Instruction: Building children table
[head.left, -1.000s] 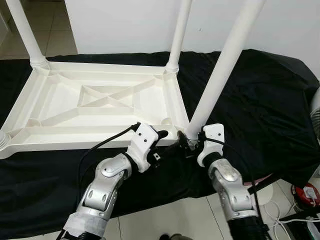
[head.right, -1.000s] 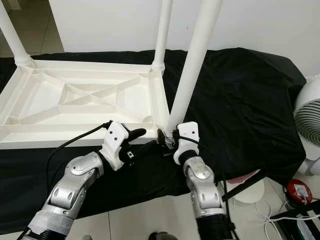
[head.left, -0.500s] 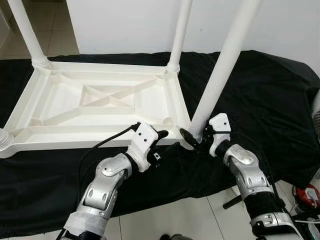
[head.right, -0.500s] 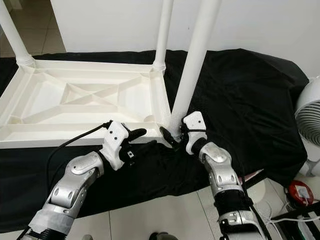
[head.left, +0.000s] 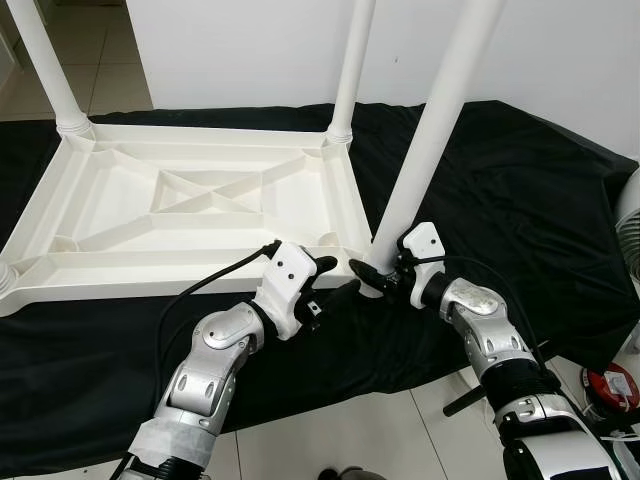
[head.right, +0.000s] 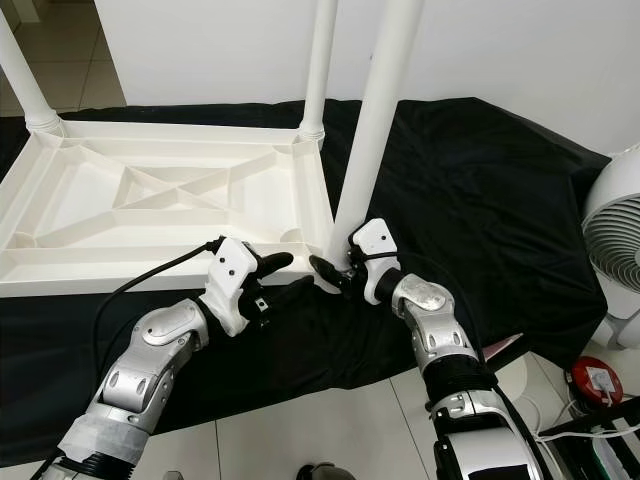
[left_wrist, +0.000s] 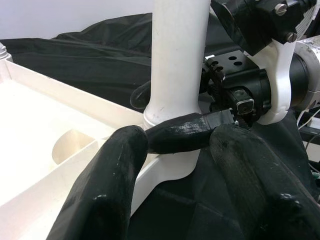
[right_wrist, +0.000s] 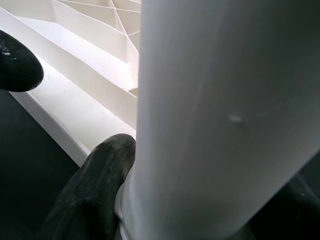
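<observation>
Four legs are needed, and I am working on the near-right one. The tabletop (head.left: 200, 215) lies upside down on the black cloth (head.left: 520, 190) covering the desk. The leg (head.left: 425, 150) stands in the corner socket (head.left: 372, 278) directly between my two end effectors.

Change over the last second: my right arm has swung outward, so the right end effector (head.left: 385, 277) now reaches the leg base from the side instead of from below. It is clenched on the leg, one finger (right_wrist: 95, 185) pressed against the base collar. The leg now stands more nearly upright than a second ago.

The left end effector (head.left: 330, 285) hovers just beside the socket, its fingers (left_wrist: 105, 185) spread and grasping nothing. It has kept its position at the tabletop edge.

My judgement: the leg is seated or nearly seated, and the regrasp gives me a better angle for pressing or twisting it home. Whether it has fully locked cannot be determined from these views.
</observation>
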